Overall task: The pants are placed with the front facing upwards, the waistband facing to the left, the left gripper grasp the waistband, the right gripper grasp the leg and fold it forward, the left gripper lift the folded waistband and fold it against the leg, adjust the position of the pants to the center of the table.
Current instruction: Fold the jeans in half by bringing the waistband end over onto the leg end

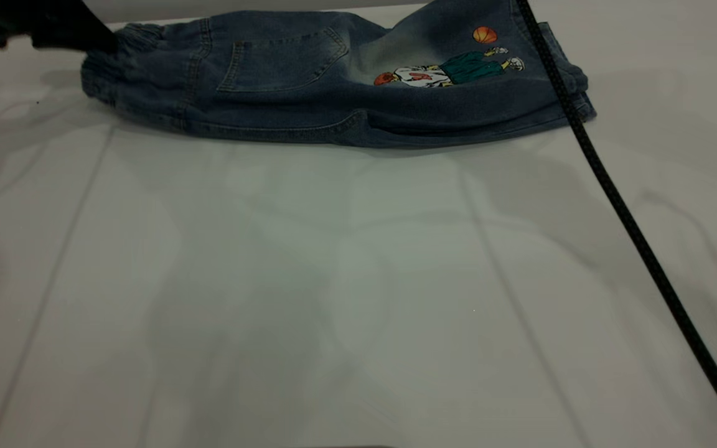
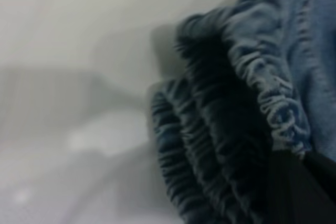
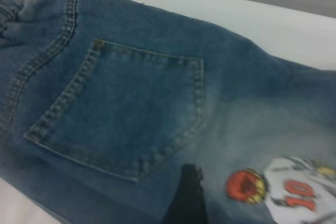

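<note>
Pants [image 1: 333,87] lie folded lengthwise along the far edge of the table [image 1: 333,298], back side up, so the patch pocket [image 1: 281,59] and the basketball-player print [image 1: 452,68] show, with the waistband [image 1: 119,68] at the exterior view's left. The left gripper [image 1: 106,43] sits at that gathered band; its wrist view shows the ruffled elastic [image 2: 231,129] right up against a dark finger [image 2: 299,187], and it appears closed on the band, though the contact itself is hidden. Of the right gripper only a dark fingertip [image 3: 184,198] shows above the leg [image 3: 157,103] beside the pocket; whether it is open or closed I cannot tell. Its cable [image 1: 613,199] crosses the hem end of the pants.

Risks from here, as I judge them: a grip that has caught only the upper layer of elastic would let the lower layer drop during the lift, undoing the lengthwise fold. The cable draped over the hem could drag or pin that end. Because the pants sit so close to the far edge, a careless pull might push them off rather than toward the center.
</note>
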